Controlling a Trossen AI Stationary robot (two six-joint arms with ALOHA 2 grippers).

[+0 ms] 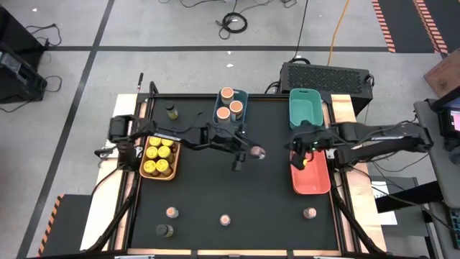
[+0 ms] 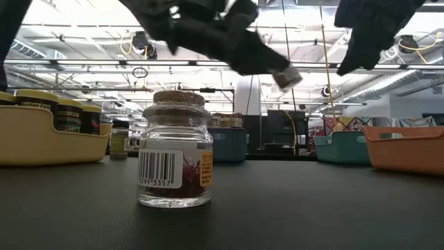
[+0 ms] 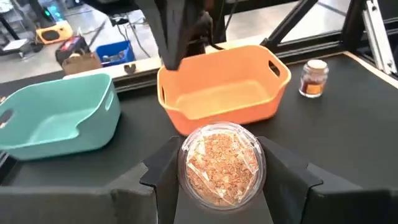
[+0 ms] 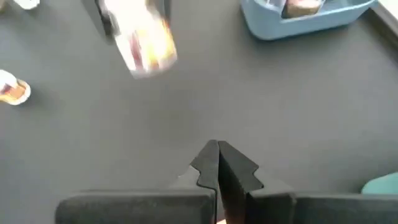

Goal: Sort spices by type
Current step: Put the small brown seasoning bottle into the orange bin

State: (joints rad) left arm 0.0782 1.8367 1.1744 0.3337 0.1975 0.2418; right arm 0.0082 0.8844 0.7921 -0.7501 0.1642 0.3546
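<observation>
My left gripper (image 1: pixel 249 152) hangs over the table's middle, shut on a small glass spice jar (image 3: pixel 221 163) filled with orange-brown flakes. My right gripper (image 4: pixel 217 165) is shut and empty, hovering by the left rim of the red-orange bin (image 1: pixel 310 176). Three peach-topped jars sit in the blue bin (image 1: pixel 231 106). Yellow-lidded jars fill the yellow bin (image 1: pixel 159 157). Three tiny pinkish-topped jars (image 1: pixel 225 220) stand along the near edge. One dark olive jar (image 1: pixel 171 111) stands at the far left and another (image 1: pixel 164 230) at the near left. My left gripper pinches the small jar by its round glass wall (image 3: pixel 186 171), one finger (image 3: pixel 163 171) on each side. The fingers come slanting from the table's left. The jar is lifted clear of the table and tilted (image 2: pixel 288 76), a round glass end facing the wrist camera.
The teal bin (image 1: pixel 305 108) stands empty at the far right, just beyond the red-orange bin, which is also empty. A cork-topped jar (image 2: pixel 173 149) stands close before the low camera. Bare black tabletop lies across the middle and between the near jars.
</observation>
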